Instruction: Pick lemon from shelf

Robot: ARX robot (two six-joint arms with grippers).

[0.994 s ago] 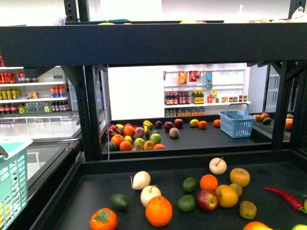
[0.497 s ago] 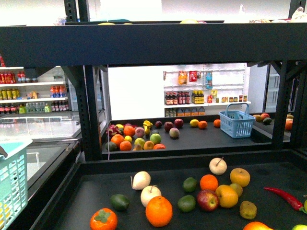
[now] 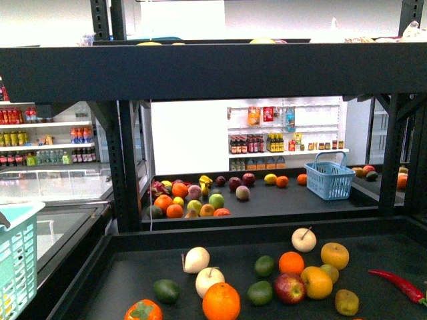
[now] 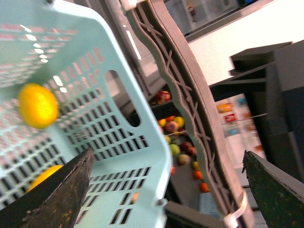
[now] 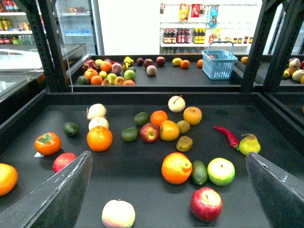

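Observation:
The black shelf (image 3: 200,70) has a near tray of mixed fruit and an upper tray. Over the upper tray's rim the yellow tops of three fruits (image 3: 261,41) show; I cannot tell whether any is the lemon. A small yellow oval fruit (image 3: 269,179) lies on the far rack's tray and also shows in the right wrist view (image 5: 176,61). Neither gripper is in the front view. My left gripper (image 4: 166,190) is open over a pale teal basket (image 4: 118,142) that holds yellow fruits (image 4: 38,105). My right gripper (image 5: 168,190) is open and empty above the near tray (image 5: 142,190).
The near tray holds oranges (image 5: 99,138), apples (image 5: 206,204), avocados, a red chilli (image 5: 227,135), a pear and a persimmon. The teal basket's edge (image 3: 17,260) is at the lower left. A blue basket (image 3: 329,176) stands on the far tray. Black uprights (image 3: 127,160) frame the opening.
Everything in the front view has slid down a little, so the camera has risen and more shows above the upper tray's rim. No fruit has moved.

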